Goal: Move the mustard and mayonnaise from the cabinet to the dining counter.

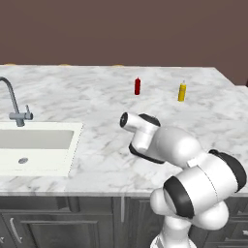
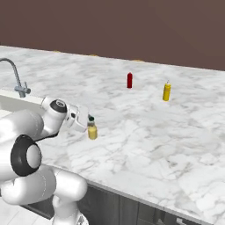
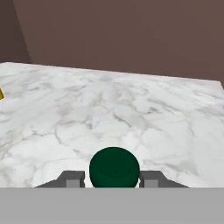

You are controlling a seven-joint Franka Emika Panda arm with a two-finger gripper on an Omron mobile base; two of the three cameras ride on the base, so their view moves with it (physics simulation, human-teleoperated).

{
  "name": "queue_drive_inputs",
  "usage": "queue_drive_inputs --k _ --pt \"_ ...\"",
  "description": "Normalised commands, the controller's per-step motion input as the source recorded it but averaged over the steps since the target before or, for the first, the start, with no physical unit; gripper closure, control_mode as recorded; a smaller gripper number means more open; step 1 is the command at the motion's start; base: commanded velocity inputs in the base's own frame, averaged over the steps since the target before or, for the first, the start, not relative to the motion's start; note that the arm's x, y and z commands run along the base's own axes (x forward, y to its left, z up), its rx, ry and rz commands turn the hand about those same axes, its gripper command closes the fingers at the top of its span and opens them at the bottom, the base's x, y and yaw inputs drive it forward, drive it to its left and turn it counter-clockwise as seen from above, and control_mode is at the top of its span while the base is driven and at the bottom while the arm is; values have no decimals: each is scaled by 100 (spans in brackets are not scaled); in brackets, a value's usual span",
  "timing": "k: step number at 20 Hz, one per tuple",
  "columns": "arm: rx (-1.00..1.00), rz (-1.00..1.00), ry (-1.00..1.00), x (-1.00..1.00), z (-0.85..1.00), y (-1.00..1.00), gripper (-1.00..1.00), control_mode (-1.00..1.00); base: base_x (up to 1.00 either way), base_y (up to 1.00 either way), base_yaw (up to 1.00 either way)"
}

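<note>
The mustard (image 2: 92,130), a small yellow-tan bottle with a dark green cap (image 3: 114,168), stands upright between the fingers of my gripper (image 2: 89,126), low over the dining counter (image 2: 145,127) near its front edge. In the hand view the cap sits between the two fingertips (image 3: 73,178) of the gripper (image 3: 113,179), with white marble stretching beyond. I cannot tell whether the bottle's base touches the marble. In the left base view my own arm hides the bottle. The mayonnaise and the cabinet are out of view.
A red bottle (image 1: 137,86) and an all-yellow squeeze bottle (image 1: 182,91) stand far back on the counter (image 1: 97,97). The inset white sink (image 1: 34,145) and curved tap (image 1: 12,104) are to the left. Dark base cupboards lie below the front edge.
</note>
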Motion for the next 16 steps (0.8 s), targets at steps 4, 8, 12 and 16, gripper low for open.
queue_drive_inputs --k 4,8,12,16 --pt "0 -9 0 4 -38 0 100 -100 0 0 0" --pt "0 -8 -2 0 -38 -6 100 -100 0 0 0" --pt "0 -8 -1 0 -37 -5 100 -100 0 0 0" --pt "0 -9 0 1 -40 -1 100 -100 0 0 0"
